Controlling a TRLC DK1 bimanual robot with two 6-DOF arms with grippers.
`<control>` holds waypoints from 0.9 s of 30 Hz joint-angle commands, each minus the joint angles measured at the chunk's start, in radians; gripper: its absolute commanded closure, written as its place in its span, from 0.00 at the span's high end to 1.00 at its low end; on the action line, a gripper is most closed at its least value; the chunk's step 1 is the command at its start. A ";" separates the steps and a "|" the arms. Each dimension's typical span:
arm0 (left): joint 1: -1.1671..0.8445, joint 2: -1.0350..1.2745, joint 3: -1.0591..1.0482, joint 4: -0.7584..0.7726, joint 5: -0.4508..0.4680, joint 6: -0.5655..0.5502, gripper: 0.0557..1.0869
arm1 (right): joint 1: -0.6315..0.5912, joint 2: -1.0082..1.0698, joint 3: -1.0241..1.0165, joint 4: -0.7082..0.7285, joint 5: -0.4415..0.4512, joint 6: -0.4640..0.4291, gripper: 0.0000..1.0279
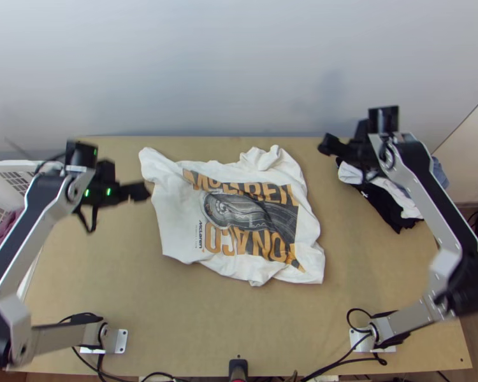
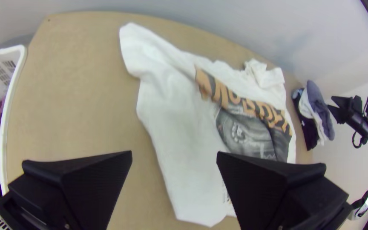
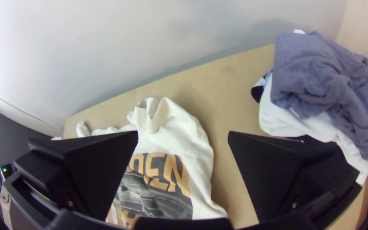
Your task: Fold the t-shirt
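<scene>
Fingers [image 2: 86, 183] stand parted and empty on both the left gripper [image 2: 174, 154] and the right gripper [image 3: 183, 133]. Mid-surface [image 1: 239, 325], the white t-shirt [image 1: 175, 219] lies spread, print up and rumpled; no deliberate fold shows, so probably all the folding remains.

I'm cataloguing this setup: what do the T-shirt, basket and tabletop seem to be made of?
T-shirt: matte, soft fabric, probably cotton jersey, going by its limp, rounded folds.
Basket: likely white moulded plastic, from its smooth rim and regular grid of holes.
Tabletop: light wood or wood-based board, smooth and even tan; solid or veneered, I can't tell.
</scene>
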 commanded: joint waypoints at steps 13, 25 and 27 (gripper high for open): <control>-0.252 -0.091 -0.432 0.125 -0.009 -0.115 0.88 | 0.038 -0.403 -0.364 -0.116 -0.041 -0.013 0.96; -0.334 0.078 -0.277 0.222 -0.083 -0.250 0.08 | 0.041 -0.416 -0.404 -0.125 -0.041 -0.020 0.96; -0.375 0.067 -0.192 0.212 -0.103 -0.256 0.04 | 0.043 -0.413 -0.428 -0.110 -0.041 -0.022 0.96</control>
